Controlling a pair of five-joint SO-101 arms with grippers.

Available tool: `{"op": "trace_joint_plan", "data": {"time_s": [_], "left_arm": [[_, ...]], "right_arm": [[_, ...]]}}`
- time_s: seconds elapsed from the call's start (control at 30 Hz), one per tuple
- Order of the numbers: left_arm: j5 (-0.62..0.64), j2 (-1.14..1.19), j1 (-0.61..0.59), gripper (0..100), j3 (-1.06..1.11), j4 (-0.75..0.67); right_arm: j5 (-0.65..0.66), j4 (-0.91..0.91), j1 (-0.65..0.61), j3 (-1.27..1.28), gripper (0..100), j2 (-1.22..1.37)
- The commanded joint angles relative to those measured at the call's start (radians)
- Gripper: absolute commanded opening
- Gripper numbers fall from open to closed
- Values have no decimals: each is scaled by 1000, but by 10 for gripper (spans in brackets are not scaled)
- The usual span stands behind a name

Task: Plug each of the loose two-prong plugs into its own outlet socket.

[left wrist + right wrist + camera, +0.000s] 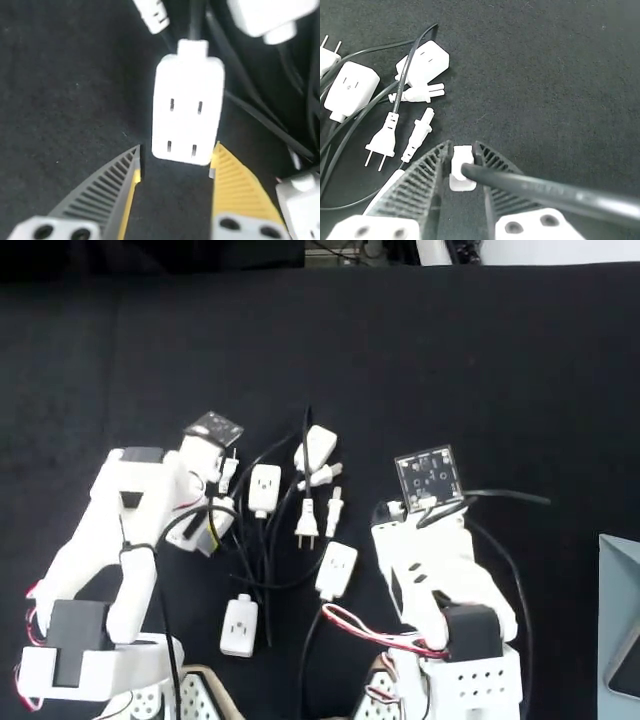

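My left gripper (175, 155) is open, and the near end of a white outlet socket (187, 115) with four slots lies between its tips. The left arm (150, 485) stands just left of the tangle. My right gripper (461, 147) is shut on a small white two-prong plug (461, 172) whose black cable (545, 190) runs back over the fingers; in the high view it is the right gripper (386, 512). Loose plugs (306, 523) (334, 510) lie mid-table among white sockets (264, 488) (318, 448) (336, 570) (239, 625).
Black cables (270, 560) criss-cross between the sockets on the black cloth (450, 360). A grey object (620, 620) sits at the right edge. Another plug (229, 472) lies close to the left arm's head.
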Motion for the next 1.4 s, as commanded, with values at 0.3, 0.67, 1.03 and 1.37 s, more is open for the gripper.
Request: {"op": "trace_joint_plan", "data": {"time_s": [0.3, 0.67, 1.03, 1.37], "left_arm": [[-18, -44, -77, 227, -42, -9], [-11, -236, -124, 223, -255, 336], [155, -733, -381, 223, -93, 299], [233, -1076, -539, 223, 131, 290]], "right_arm": [[6, 3, -21, -10, 14, -8], [2, 2, -21, -42, 14, -4], [2, -5, -189, -202, 13, 105], [-63, -285, -503, -265, 13, 412]]}}
